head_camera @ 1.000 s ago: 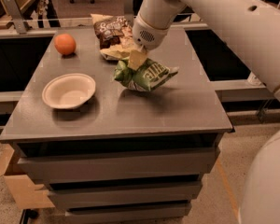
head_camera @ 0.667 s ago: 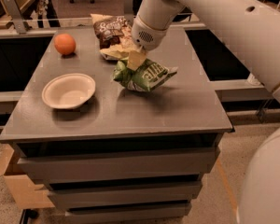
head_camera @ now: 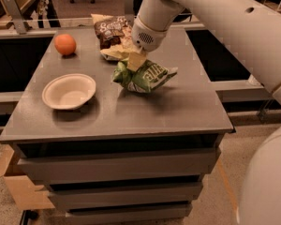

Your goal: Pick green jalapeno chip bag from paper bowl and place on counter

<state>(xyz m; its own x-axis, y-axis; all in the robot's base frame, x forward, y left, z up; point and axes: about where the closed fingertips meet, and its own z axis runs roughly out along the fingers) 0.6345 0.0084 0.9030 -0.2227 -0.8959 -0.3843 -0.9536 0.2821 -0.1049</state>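
The green jalapeno chip bag (head_camera: 144,77) lies crumpled on the counter (head_camera: 178,107), right of centre, outside the bowl. The paper bowl (head_camera: 69,91) stands empty on the counter's left side. My gripper (head_camera: 135,62) hangs from the white arm and points down at the bag's upper left edge, touching it or just above it. The gripper covers the top of the bag.
A brown-and-cream chip bag (head_camera: 111,32) lies at the back of the counter, just behind my gripper. An orange (head_camera: 65,44) sits at the back left. Dark gaps flank the counter left and right. A cardboard box (head_camera: 9,182) stands on the floor at lower left.
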